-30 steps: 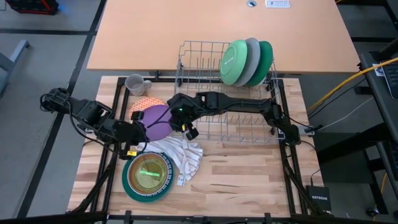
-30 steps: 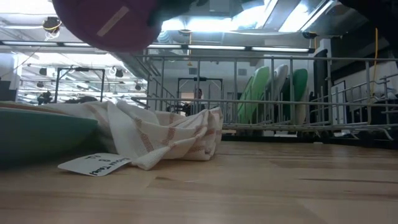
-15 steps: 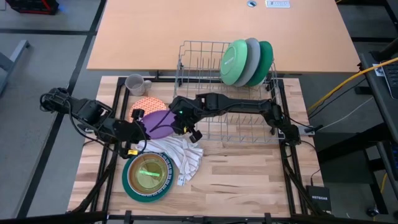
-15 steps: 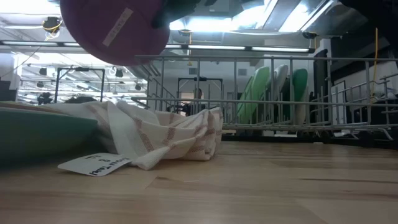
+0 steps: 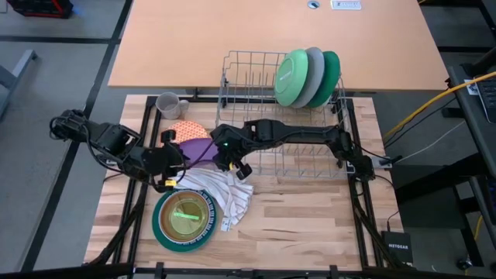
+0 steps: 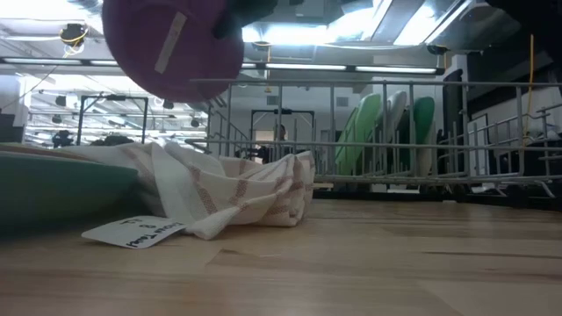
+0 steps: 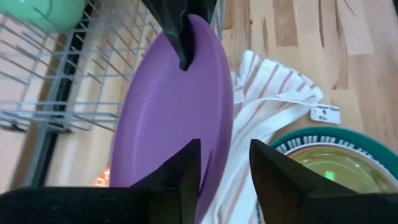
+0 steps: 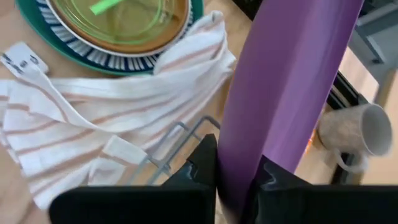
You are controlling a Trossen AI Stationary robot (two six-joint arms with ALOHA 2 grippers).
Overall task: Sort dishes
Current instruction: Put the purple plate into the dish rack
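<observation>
At lower left of the high view, a teal plate (image 5: 183,218) carried a yellow-green glass dish (image 5: 184,214), beside the striped cloth (image 5: 225,192). Left of centre, the purple plate (image 5: 195,149) hung tilted above the table, pinched by the right gripper (image 5: 223,157); the left gripper (image 5: 172,153) stood with fingers parted at its edge. Farther up, the wire rack (image 5: 256,77) held green and grey plates (image 5: 306,76), a grey mug (image 5: 169,105) to its left

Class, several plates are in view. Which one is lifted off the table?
The purple plate, held on edge by the right tool; the others sit in the rack or lie flat.
</observation>
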